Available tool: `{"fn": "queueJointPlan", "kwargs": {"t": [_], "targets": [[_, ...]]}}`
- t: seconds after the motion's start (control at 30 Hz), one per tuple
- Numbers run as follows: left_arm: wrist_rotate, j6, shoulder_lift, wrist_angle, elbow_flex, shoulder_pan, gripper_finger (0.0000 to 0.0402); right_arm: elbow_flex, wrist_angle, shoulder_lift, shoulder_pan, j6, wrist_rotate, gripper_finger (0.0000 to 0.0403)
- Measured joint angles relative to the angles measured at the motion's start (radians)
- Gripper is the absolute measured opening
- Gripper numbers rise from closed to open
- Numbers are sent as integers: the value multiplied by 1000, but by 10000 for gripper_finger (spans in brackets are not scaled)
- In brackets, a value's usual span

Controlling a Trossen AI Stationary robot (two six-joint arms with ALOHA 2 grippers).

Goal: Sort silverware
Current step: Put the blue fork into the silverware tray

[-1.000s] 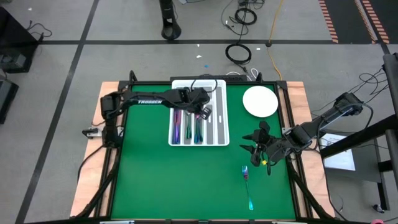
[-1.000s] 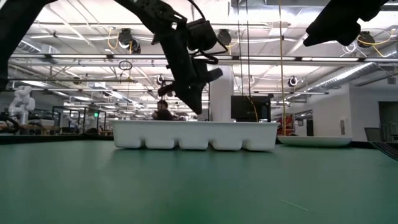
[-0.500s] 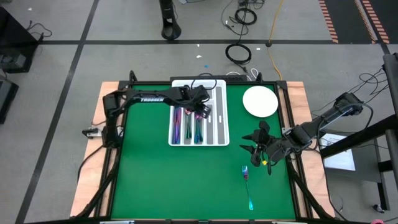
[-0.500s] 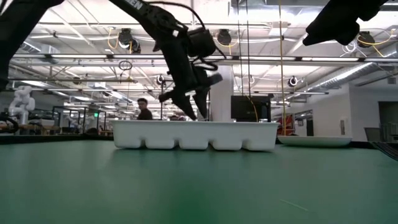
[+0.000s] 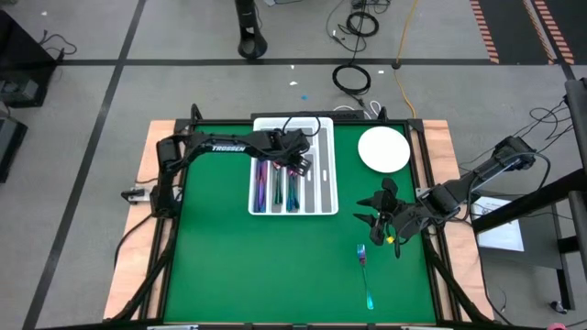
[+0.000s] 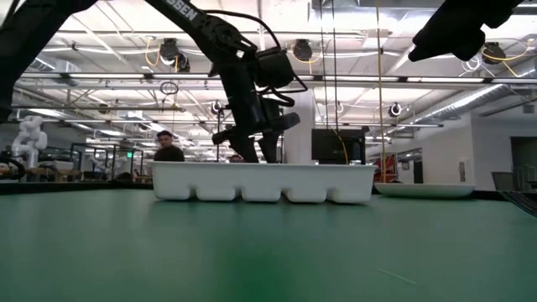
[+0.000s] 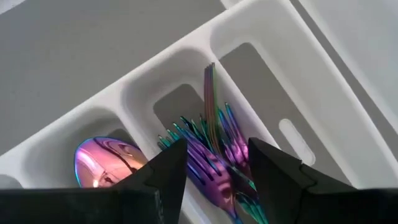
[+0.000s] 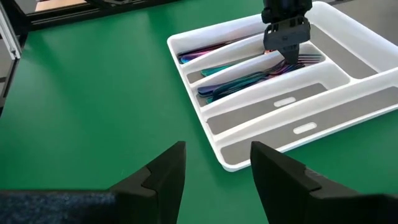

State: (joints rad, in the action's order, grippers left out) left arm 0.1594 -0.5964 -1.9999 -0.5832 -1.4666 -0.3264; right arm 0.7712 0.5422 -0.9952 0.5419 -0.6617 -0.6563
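The silverware shows as iridescent pieces in three slots of the white tray [image 5: 326, 197]: spoons [image 7: 102, 162], and a pile of forks [image 7: 214, 143] in the third slot from the left. One more fork [image 5: 365, 275] lies on the green mat near the table's right front. My left gripper [image 7: 217, 180] is open and points steeply down into the fork slot, its fingers standing on either side of the fork heads; it also shows in the right wrist view [image 8: 286, 43]. My right gripper [image 5: 367, 215] hangs open above the mat, right of the tray.
A round white plate [image 5: 383, 149] sits at the far right of the mat. The tray's two right slots [image 8: 292, 115] show grey bottoms. Bare green mat [image 5: 238, 266] spreads in front of the tray. A person walks in the room beyond the table.
My left gripper has opened: its fingers were together a second ago and now stand apart. It has also sunk a little, so its fingertips reach down to the tray's rim. My right gripper has kept still.
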Motion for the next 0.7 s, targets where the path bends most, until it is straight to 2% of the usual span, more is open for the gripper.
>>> {"fn": "queueJointPlan", "kwargs": {"t": [0.3, 0.7], "targets": [[18, 0, -28, 23, 0, 0, 163, 0, -1, 0, 0, 0, 0, 169], [17, 3, -35, 19, -14, 2, 63, 0, 2, 0, 0, 10, 2, 169]]}}
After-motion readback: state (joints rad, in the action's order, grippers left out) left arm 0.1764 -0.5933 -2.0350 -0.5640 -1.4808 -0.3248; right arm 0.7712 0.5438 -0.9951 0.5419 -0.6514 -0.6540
